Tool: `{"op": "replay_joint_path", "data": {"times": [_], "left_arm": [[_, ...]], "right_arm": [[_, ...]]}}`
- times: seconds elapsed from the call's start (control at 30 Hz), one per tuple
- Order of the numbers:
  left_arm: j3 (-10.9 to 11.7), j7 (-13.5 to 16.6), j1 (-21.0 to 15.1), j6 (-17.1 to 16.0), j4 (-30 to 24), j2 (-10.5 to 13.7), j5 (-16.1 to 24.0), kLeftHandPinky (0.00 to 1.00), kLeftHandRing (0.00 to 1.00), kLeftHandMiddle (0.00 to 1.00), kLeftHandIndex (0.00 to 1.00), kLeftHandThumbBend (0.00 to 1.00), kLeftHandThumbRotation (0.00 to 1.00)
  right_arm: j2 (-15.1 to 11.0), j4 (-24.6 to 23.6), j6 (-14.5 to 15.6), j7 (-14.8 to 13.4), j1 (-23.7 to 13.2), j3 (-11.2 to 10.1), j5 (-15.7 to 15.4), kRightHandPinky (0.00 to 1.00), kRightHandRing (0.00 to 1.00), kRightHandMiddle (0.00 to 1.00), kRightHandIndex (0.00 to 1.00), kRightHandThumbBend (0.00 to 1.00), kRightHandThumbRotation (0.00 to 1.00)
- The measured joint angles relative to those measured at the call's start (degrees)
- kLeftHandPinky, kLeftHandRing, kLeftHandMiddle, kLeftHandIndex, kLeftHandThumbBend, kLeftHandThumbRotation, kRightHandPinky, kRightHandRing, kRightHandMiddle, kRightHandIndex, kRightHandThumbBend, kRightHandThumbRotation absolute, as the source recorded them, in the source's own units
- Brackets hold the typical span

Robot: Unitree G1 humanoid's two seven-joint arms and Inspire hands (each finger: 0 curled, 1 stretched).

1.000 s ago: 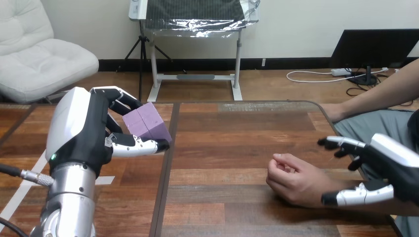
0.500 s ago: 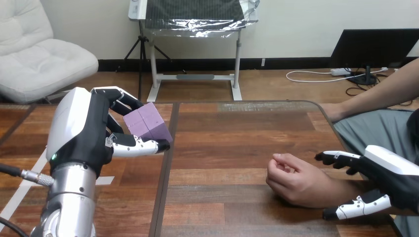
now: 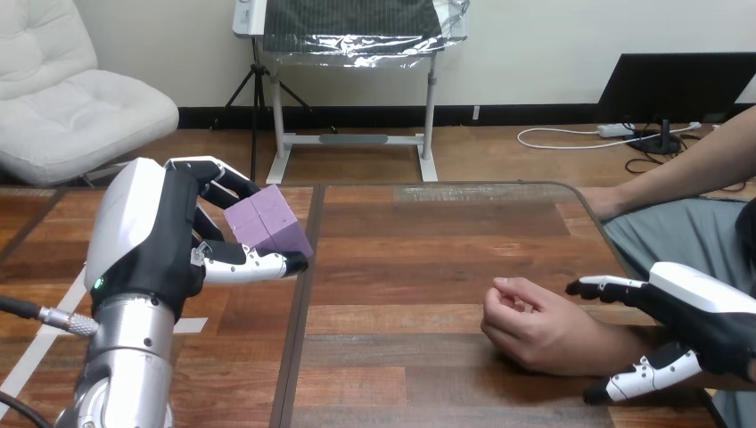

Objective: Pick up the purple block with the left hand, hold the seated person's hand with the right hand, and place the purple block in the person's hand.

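Observation:
My left hand [image 3: 147, 236] is raised above the table's left part, its fingers and thumb curled round the purple block [image 3: 265, 226]. The person's hand [image 3: 530, 325] rests on the table at the lower right, loosely closed, its forearm running off to the right. My right hand [image 3: 700, 316] is at the right edge by the person's wrist, fingers straight above the forearm and thumb below it. It does not grip the wrist; whether it touches is unclear.
The wooden table [image 3: 419, 259] stretches between the two hands. A dark seam [image 3: 299, 330] runs down the tabletop just right of my left arm. The table's right edge [image 3: 606, 236] lies close to the person's arm.
My right hand has slid lower and slightly to the left along the person's forearm, thumb dropping further down. The left hand and block have stayed still.

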Motion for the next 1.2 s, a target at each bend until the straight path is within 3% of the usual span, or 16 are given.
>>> {"op": "replay_joint_path", "data": {"times": [0.57, 0.8, 1.2], "left_arm": [[0.1, 0.0, 0.0, -0.1, 0.0, 0.0, -0.2, 0.17, 0.25, 0.34, 0.43, 0.72, 0.00], [0.1, 0.0, 0.0, -0.3, 0.0, 0.0, -0.2, 0.18, 0.25, 0.35, 0.43, 0.72, 0.00], [0.3, 0.0, 0.1, -0.5, 0.0, 0.0, -1.0, 0.18, 0.25, 0.35, 0.43, 0.71, 0.00]], "right_arm": [[-1.5, 0.6, 1.1, -3.3, -1.1, 2.9, -4.9, 0.86, 0.87, 0.87, 0.88, 1.00, 0.19], [-1.5, 0.5, 3.2, -5.4, -1.4, 3.8, -7.1, 0.84, 0.86, 0.86, 0.87, 1.00, 0.12], [-1.5, -0.1, 8.0, -8.0, -2.6, 6.0, -11.1, 0.78, 0.86, 0.87, 0.88, 1.00, 0.13]]}}
